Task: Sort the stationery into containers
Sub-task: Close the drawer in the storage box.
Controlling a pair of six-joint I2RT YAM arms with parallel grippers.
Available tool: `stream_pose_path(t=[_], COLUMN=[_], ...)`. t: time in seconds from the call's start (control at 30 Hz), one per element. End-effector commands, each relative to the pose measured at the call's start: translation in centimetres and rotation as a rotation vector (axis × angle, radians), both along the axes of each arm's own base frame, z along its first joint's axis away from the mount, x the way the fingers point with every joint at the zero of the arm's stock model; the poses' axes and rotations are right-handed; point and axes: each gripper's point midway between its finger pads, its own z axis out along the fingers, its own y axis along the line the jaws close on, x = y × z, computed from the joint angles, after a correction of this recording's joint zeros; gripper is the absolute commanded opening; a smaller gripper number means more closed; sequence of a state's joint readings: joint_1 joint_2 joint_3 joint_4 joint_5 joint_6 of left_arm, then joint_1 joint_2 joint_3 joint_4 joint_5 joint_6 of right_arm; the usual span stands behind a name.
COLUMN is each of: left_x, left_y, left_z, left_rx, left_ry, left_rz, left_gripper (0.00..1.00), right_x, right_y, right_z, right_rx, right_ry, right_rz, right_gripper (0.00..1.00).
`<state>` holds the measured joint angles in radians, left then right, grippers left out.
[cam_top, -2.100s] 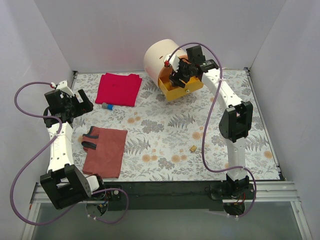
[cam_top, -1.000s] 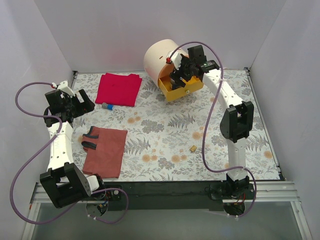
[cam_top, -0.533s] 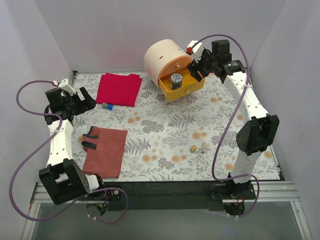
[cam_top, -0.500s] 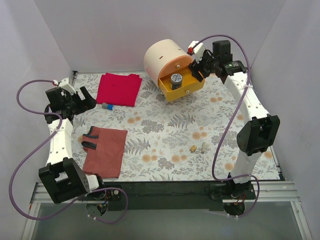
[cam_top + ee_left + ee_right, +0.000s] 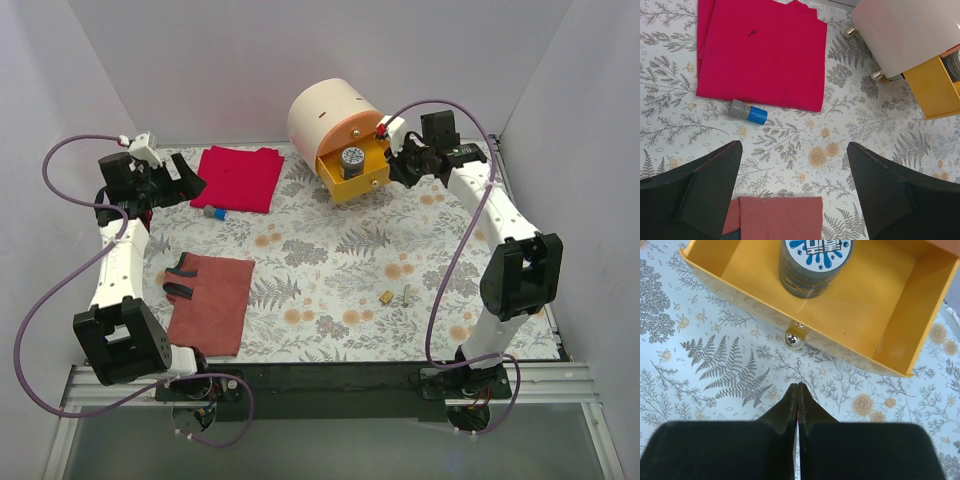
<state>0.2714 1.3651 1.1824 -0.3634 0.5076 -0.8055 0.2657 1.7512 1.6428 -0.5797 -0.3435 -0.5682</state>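
The right claw (image 5: pixel 798 386) is closed on nothing, its fingers pressed together just in front of the knob (image 5: pixel 794 339) of the yellow drawer (image 5: pixel 867 305), not touching it. The drawer stands pulled out of the cabinet (image 5: pixel 325 112), and the tape roll (image 5: pixel 815 262) sits upright inside, toward the back. That item looks sorted. The next move is probably either a push on the drawer front to shut it, which needs the closed tips square on the knob, or a reach to the tan block and the thin pale stick on the table (image 5: pixel 330 260), well apart from the cabinet. The left claw (image 5: pixel 794 146) is wide open and empty above a blue-grey stub (image 5: pixel 748 111) just beside the red cloth (image 5: pixel 760 50). Picking it up calls for a descent with the fingers straddling it.
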Motion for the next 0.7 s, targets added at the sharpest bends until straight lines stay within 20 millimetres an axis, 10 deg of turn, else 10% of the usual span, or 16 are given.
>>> stream_pose_path(t=[0.0, 0.67], left_x=[0.3, -1.7], left_y=[-0.7, -1.0], left_z=[1.7, -2.1], left_rx=[0.028, 0.04], left_ry=[-0.047, 0.035], left_rz=[-0.046, -0.035], left_gripper=[0.87, 0.87], right_x=[-0.3, 8.3], right_y=[0.7, 2.2], right_z=[0.5, -0.1], right_rx=[0.045, 0.081], right_ry=[-0.009, -0.048], right_rz=[0.007, -0.076], right_gripper=[0.01, 0.01])
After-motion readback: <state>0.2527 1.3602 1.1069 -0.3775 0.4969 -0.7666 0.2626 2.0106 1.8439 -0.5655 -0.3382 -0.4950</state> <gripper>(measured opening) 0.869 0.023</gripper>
